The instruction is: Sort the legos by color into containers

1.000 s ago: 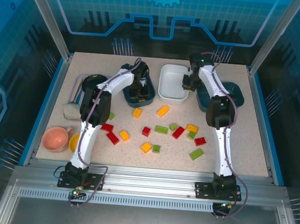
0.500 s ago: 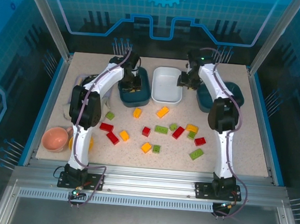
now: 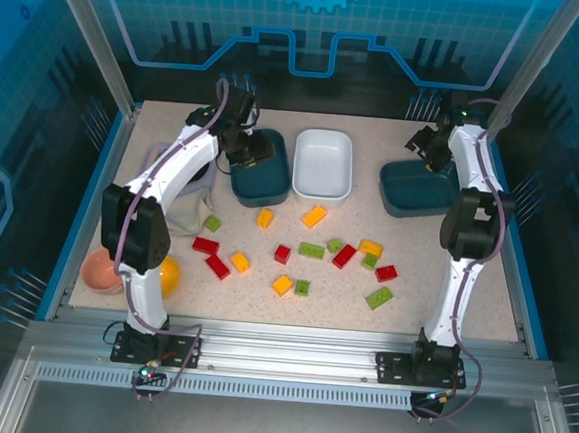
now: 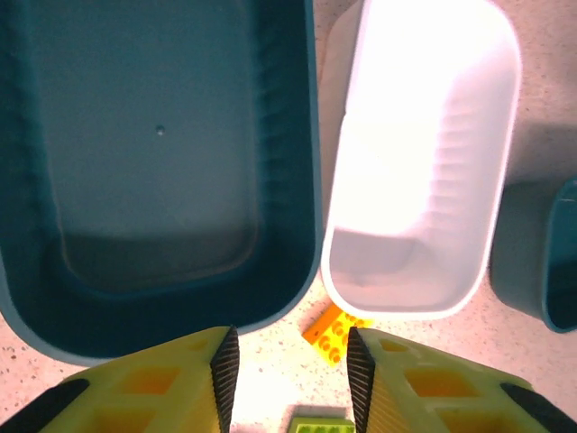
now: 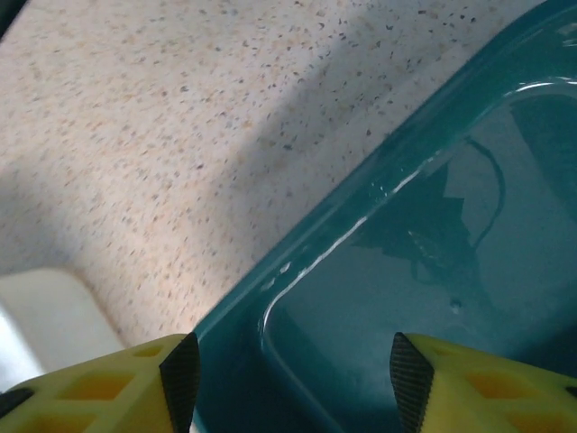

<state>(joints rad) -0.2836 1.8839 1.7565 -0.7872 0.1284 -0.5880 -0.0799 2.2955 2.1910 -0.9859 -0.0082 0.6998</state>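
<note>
Jaws stand apart, empty: left gripper (image 4: 287, 383) at the left teal tray (image 4: 162, 162) just beside the white tray (image 4: 424, 180), right gripper (image 5: 293, 383) at the right teal tray (image 5: 433, 298) on its other side. Legos (image 3: 312, 249) lie scattered on the tabletop (image 3: 484, 292), nearer than the white tray.

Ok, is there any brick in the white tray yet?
No, the white tray looks bare inside, wall to wall, from the left wrist.

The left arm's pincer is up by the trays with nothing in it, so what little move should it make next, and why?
Probably lower toward the orange brick lying just in front of the dark teal tray and white tray. The left pincer is open and empty, both trays hold nothing, and the bricks lie unsorted on the table.
</note>
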